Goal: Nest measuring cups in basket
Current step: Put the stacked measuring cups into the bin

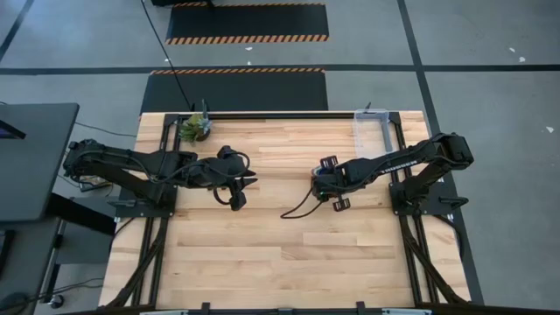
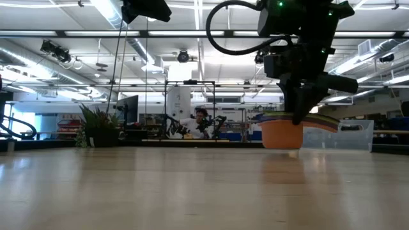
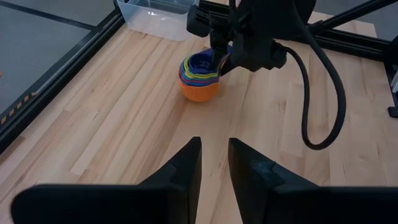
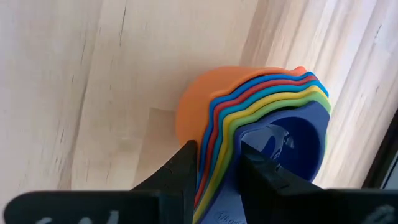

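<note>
Two fingers of the right gripper point(image 4: 214, 165) clench the stacked rims of the measuring cups point(image 3: 199, 78), nested inside the orange one, mid-table. The basket point(image 1: 371, 127) sits apart, contents indiscernible. The low view shows the cups' base near the tabletop. The left gripper point(image 3: 214, 163) hovers slightly parted.

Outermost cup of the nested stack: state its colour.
Orange; the outermost cup shows best in the right wrist view.
</note>
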Robot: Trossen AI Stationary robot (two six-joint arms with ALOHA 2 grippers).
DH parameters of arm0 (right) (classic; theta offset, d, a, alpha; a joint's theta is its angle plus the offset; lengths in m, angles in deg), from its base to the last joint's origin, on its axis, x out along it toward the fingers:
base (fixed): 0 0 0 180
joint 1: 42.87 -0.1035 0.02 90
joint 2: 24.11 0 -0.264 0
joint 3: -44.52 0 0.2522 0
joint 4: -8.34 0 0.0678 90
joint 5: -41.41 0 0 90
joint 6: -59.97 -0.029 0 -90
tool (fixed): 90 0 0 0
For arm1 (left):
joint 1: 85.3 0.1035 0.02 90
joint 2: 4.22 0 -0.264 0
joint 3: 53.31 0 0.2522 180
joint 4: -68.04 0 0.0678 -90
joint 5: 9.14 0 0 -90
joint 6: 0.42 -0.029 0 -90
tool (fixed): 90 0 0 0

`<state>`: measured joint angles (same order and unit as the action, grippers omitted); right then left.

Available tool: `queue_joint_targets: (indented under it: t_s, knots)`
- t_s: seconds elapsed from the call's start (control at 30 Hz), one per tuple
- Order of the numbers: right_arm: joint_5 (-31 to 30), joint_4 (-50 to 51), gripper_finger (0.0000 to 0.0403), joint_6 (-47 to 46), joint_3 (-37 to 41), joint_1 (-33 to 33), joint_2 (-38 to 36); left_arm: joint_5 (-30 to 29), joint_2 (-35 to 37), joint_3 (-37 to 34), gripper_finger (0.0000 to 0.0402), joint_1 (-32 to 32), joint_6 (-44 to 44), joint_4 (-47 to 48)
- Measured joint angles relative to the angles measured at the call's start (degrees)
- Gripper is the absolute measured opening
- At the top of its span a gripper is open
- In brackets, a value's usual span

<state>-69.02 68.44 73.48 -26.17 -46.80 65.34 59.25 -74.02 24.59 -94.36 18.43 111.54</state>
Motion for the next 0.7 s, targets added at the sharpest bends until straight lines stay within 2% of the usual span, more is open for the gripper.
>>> queue_joint_targets:
  t_s: [0.7]
  knots:
    - [-1.1, 0.0, 0.01, -0.2, 0.0, 0.9, 0.0, 0.0, 0.0, 0.0, 0.0087, 0.0, 0.0, 0.0]
